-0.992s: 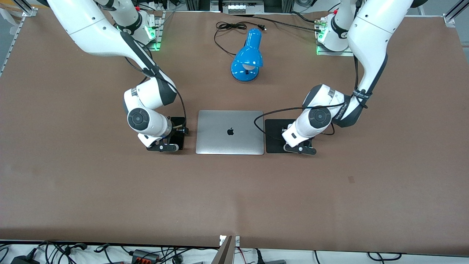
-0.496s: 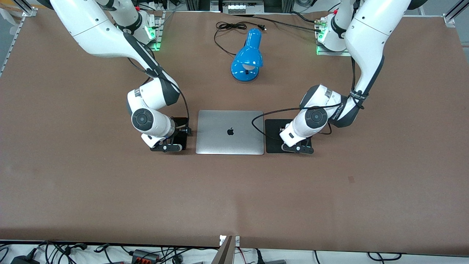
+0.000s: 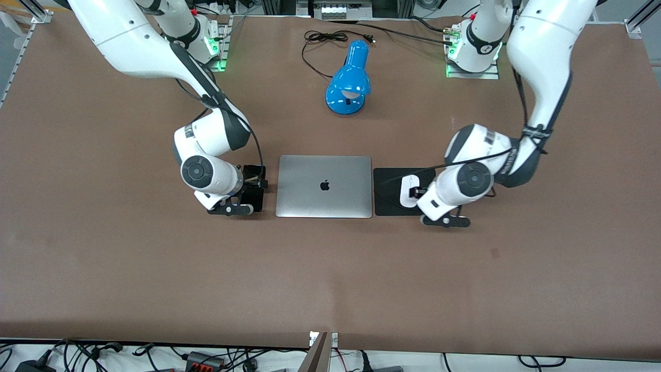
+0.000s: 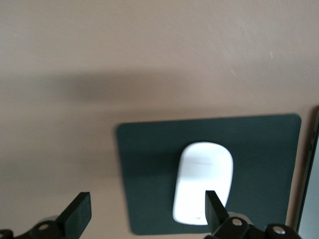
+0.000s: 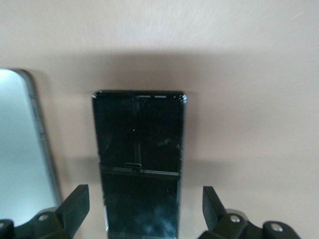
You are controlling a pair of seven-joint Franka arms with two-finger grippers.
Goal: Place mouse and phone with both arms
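Note:
The white mouse (image 3: 409, 190) lies on the black mouse pad (image 3: 387, 199), beside the laptop toward the left arm's end. In the left wrist view the mouse (image 4: 203, 181) is by one finger (image 4: 215, 211). My left gripper (image 3: 419, 194) (image 4: 147, 215) is open and empty, low over the pad's edge. The black phone (image 3: 253, 200) lies flat beside the laptop toward the right arm's end. My right gripper (image 3: 249, 182) (image 5: 144, 206) is open, low over the phone (image 5: 139, 149), with a finger on each side and apart from it.
A closed silver laptop (image 3: 324, 186) lies between phone and pad; its edge shows in the right wrist view (image 5: 22, 149). A blue desk lamp (image 3: 349, 81) with a black cable (image 3: 320, 39) stands farther from the front camera. Bare brown table (image 3: 330, 279) lies nearer the camera.
My left arm has risen a little and shifted slightly toward its own end of the table, uncovering the mouse, which stays on the pad. My right arm shifted only slightly over the phone.

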